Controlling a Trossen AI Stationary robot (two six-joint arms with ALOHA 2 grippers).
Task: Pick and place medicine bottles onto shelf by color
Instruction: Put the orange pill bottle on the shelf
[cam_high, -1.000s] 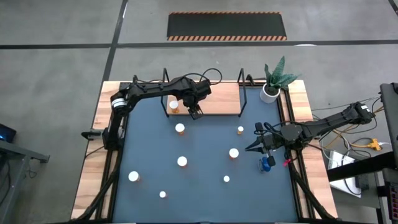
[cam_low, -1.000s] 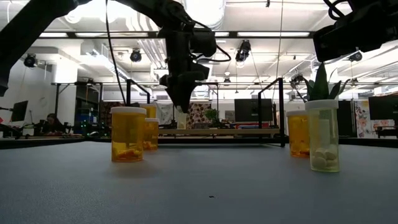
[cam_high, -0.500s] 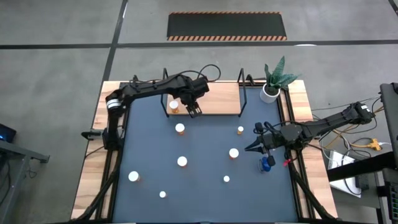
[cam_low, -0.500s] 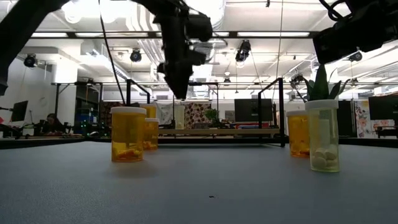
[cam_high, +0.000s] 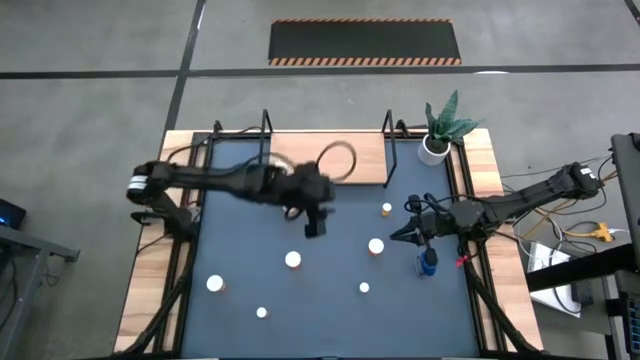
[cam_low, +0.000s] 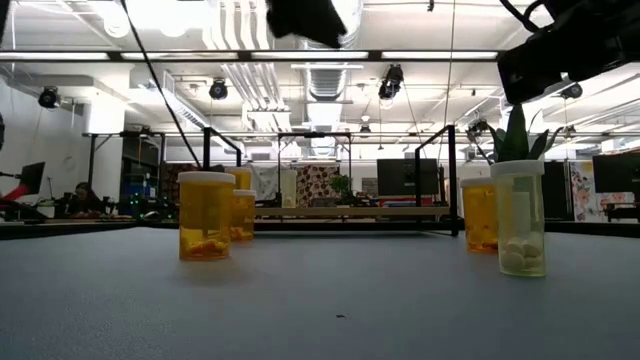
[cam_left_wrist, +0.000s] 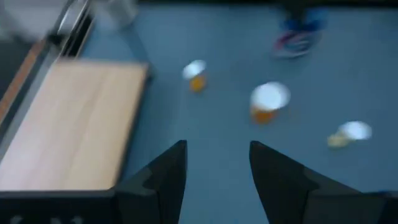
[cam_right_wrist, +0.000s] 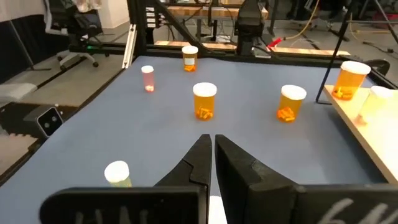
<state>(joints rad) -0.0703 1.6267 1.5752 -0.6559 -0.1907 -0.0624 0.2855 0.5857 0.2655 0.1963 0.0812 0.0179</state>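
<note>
Left claw (cam_high: 314, 226), spread and empty, sweeps blurred over the table among scattered medicine bottles (cam_high: 293, 259), shelf (cam_high: 345, 160) behind it; risk: clipping a bottle (cam_high: 376, 246) mid-swing, probably toppling it; right claw (cam_high: 397, 233), pressed together, waits by the blue bottle (cam_high: 428, 262).

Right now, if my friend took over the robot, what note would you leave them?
Left gripper: fingers open, empty, above the mat in front of the shelf.
Right gripper: fingers shut, empty, beside the blue bottle.
Done: one orange bottle and one pale bottle appear to stand on the shelf.
Left: six white-capped bottles show on the mat from above, plus the blue one. All need shelving by color.
</note>
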